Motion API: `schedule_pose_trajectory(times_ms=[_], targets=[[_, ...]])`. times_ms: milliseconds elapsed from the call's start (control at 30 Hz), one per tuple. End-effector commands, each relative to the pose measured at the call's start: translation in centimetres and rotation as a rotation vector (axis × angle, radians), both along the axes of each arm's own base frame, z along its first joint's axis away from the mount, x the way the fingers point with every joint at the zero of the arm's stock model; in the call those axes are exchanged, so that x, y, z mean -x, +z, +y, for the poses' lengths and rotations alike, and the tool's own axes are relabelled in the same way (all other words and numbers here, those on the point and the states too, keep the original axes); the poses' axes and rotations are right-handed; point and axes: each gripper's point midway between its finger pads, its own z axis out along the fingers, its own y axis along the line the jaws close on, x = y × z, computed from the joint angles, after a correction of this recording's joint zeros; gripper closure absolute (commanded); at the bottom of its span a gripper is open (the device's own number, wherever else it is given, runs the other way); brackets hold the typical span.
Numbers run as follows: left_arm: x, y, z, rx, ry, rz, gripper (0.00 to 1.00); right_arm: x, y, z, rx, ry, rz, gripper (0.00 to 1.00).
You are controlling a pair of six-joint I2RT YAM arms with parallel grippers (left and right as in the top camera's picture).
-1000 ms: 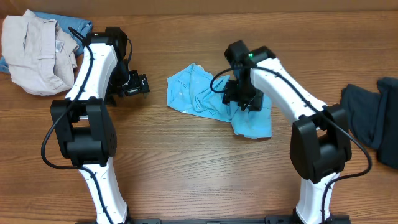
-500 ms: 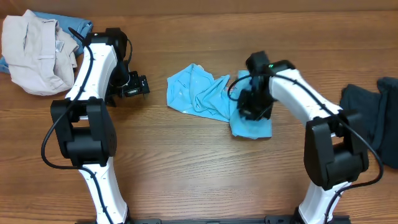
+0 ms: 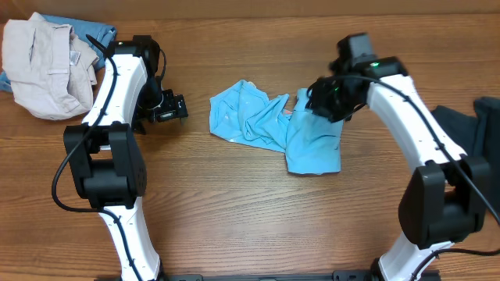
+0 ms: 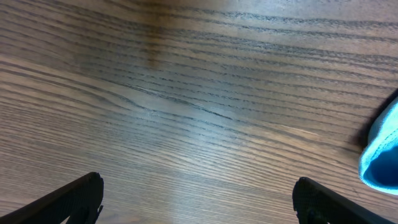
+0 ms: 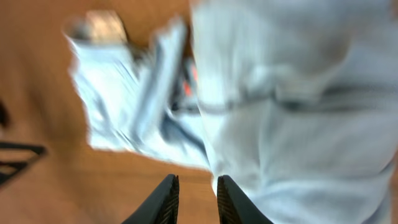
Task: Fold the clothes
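Shirt (image 3: 250, 121) lies crumpled, long axis left-right. Right gripper (image 3: 319, 101), nearly closed, is above its right side; left gripper (image 3: 173, 107) gapes empty, left of it

One sky-blue T-shirt (image 3: 242, 117), one beige garment (image 3: 43, 62), one navy garment (image 3: 461, 148), two arms (image 3: 117, 86) (image 3: 402, 97)

The T-shirt (image 3: 269, 125) at centre frame is soft, matt cloth, heavily creased. The table (image 3: 234, 211) is wood with fine dark grain and a low satin sheen. Upper left, the beige garment (image 3: 39, 70) looks like heavier matt cloth. My arm shells (image 3: 117, 86) are smooth, glossy white plastic.
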Motion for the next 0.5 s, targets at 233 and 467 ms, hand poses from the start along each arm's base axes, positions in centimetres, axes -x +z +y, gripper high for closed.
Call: schedule_pose_trajectory(times_ms=[233, 467], targets=[[0.3, 0.6, -0.1, 0.014, -0.014, -0.004, 0.0, -1.6, -5.4, 1.1, -0.074, 0.004, 0.073, 0.86], [0.4, 0.7, -0.1, 0.014, -0.014, 0.001, 0.0, -5.4, -8.0, 1.5, -0.084, -0.038, -0.019, 0.86]])
